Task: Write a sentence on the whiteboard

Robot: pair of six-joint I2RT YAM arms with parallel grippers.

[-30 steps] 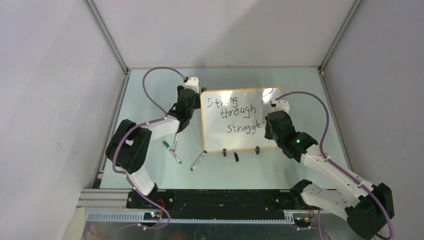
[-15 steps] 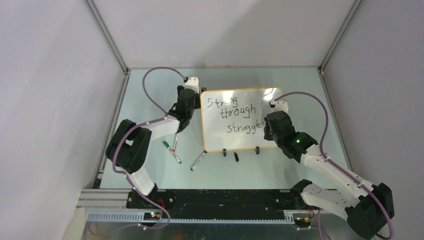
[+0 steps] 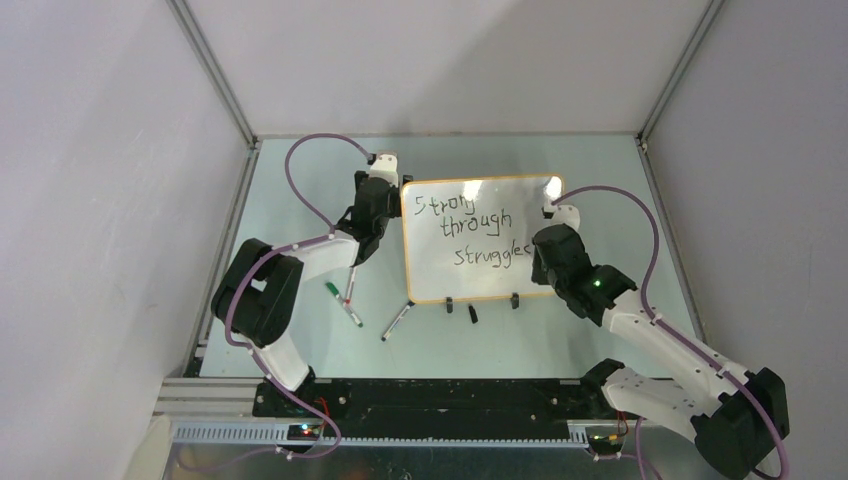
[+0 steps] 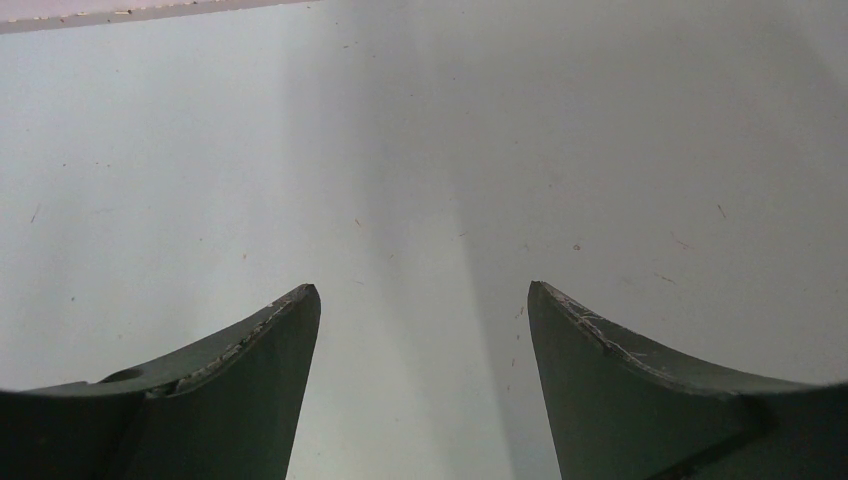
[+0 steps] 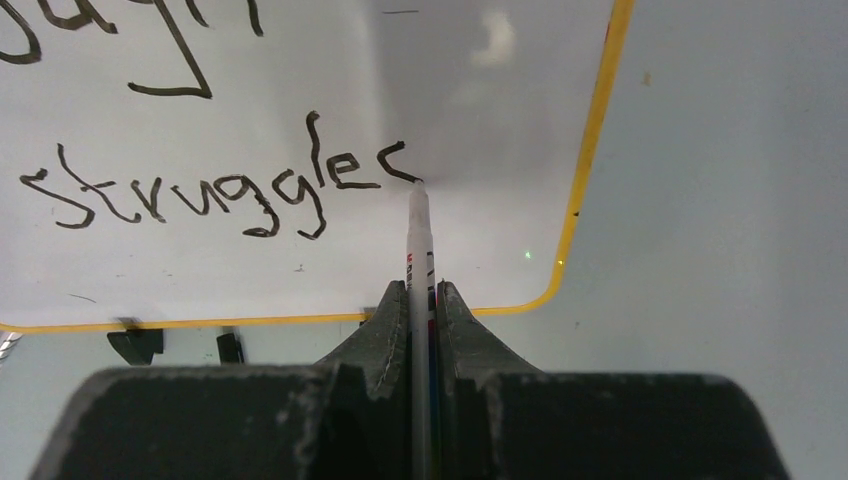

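The whiteboard [image 3: 470, 282], white with an orange-yellow rim, lies in the middle of the table. The sentence [image 3: 478, 222] reads "Strong through struggle" plus a partly drawn last letter. My right gripper [image 3: 546, 238] is at the board's right edge. In the right wrist view it [image 5: 421, 290] is shut on a white marker [image 5: 417, 235]. The marker tip touches the board [image 5: 480, 110] at the end of the last letter of the lettering [image 5: 200, 195]. My left gripper [image 3: 392, 180] is at the board's upper left corner; it [image 4: 422, 292] is open and empty, with only bare table between its fingers.
Three loose markers [image 3: 350, 306] [image 3: 397, 320], one with a green cap [image 3: 331, 290], lie left of the board's near edge. A small black cap [image 3: 473, 312] lies between the board's two black clip feet [image 3: 449, 304]. Grey walls enclose the table.
The right gripper has moved the marker slightly right along the bottom line, adding a new stroke after "struggle". The left arm has not moved.
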